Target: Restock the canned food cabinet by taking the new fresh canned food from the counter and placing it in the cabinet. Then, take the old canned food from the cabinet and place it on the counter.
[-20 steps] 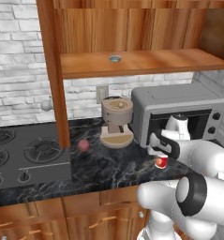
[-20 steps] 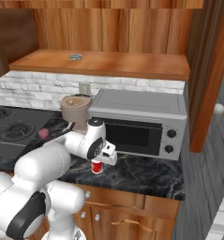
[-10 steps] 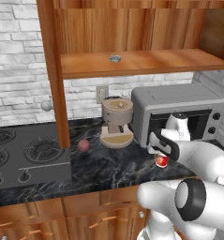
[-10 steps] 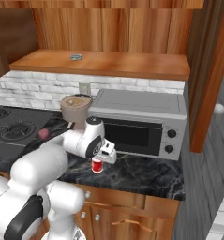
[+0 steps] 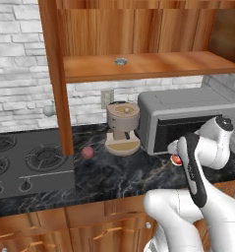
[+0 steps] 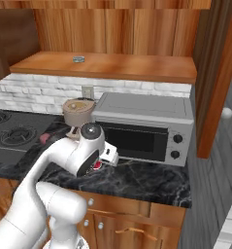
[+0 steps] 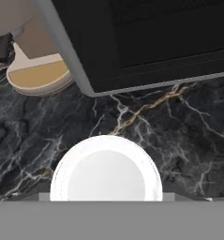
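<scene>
The new fresh canned food (image 5: pixel 176 160) is a small red can just in front of the microwave, largely covered by my hand. My gripper (image 5: pixel 174 153) is shut on it from above and holds it slightly off the counter (image 5: pixel 124 172). From the right, the can (image 6: pixel 96 167) peeks out under the gripper (image 6: pixel 102 162). Its white round top (image 7: pixel 105 171) sits close at the bottom of the hand view, over the veined counter (image 7: pixel 169 126); the fingertips are hidden there. The old canned food (image 5: pixel 121 61), a flat silver tin (image 6: pixel 78 59), rests on the cabinet shelf (image 5: pixel 153 66).
A grey microwave (image 5: pixel 188 115) stands right behind the can. A beige coffee machine (image 5: pixel 122 127) is to its left, then a dull red ball (image 5: pixel 87 152) and the gas hob (image 5: pixel 25 162). The cabinet's open door (image 5: pixel 57 78), seen edge-on, hangs in front of the counter.
The red can has risen a little off the counter with my gripper and shifted slightly toward the microwave. My arm's elbow has swung down and back.
</scene>
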